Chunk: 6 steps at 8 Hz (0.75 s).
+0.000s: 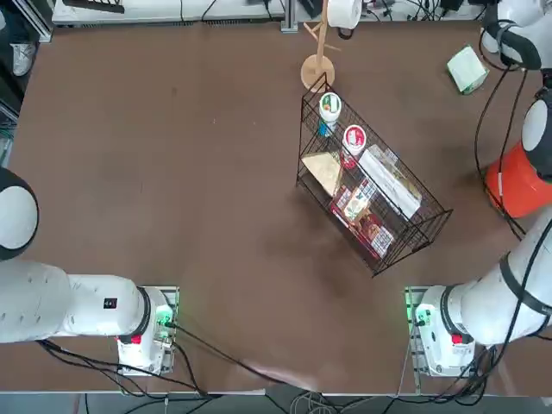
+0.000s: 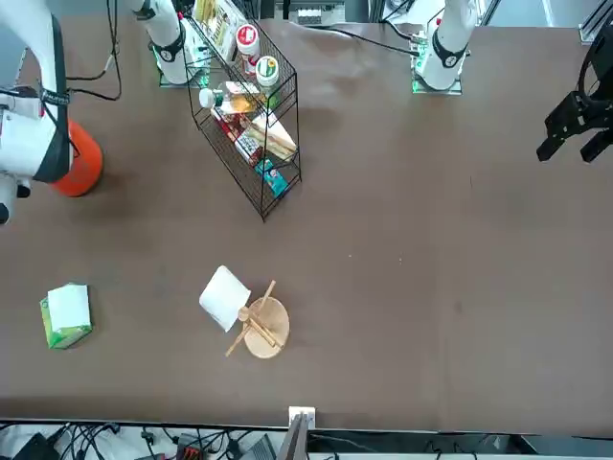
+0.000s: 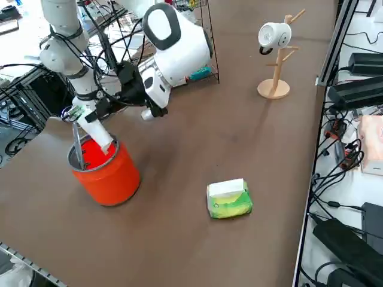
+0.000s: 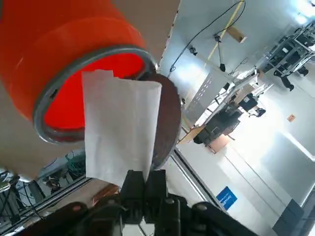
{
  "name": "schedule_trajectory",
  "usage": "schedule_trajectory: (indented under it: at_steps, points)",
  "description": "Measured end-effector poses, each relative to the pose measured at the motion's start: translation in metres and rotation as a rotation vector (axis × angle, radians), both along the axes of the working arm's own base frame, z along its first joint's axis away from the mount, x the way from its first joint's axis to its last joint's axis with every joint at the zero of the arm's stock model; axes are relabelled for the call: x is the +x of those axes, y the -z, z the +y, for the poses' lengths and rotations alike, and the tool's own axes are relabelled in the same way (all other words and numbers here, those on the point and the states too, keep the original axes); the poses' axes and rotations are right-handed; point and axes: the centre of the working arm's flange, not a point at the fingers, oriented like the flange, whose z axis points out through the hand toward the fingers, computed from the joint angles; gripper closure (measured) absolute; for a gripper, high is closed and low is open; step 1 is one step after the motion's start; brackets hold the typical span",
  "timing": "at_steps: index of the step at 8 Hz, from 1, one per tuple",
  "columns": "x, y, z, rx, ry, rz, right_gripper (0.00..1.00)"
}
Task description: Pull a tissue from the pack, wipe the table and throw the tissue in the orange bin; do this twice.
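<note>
Right claw (image 4: 143, 178) pinches flat white tissue (image 4: 119, 132)

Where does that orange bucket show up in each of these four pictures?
Top view: orange bin at right edge, partly under the arm.
Front view: far left.
Right side view: lower left.
Right wrist view: upper left, behind the tissue.
Shared landmark: green pack.

Even, bright room light falls over the table (image 1: 172, 172), soft shadows sit under the wire basket (image 1: 375, 203), the overhead view bends at its corners, and the wrist view shows a washed-out, hazy background
</note>
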Motion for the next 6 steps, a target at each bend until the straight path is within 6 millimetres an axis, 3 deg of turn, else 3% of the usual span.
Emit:
schedule_trajectory:
  at_steps: [3, 6]
  points:
    - [-0.006, 0.038, -0.009, 0.023, -0.035, 0.014, 0.98]
    - [-0.022, 0.054, -0.021, 0.052, -0.012, 0.026, 0.96]
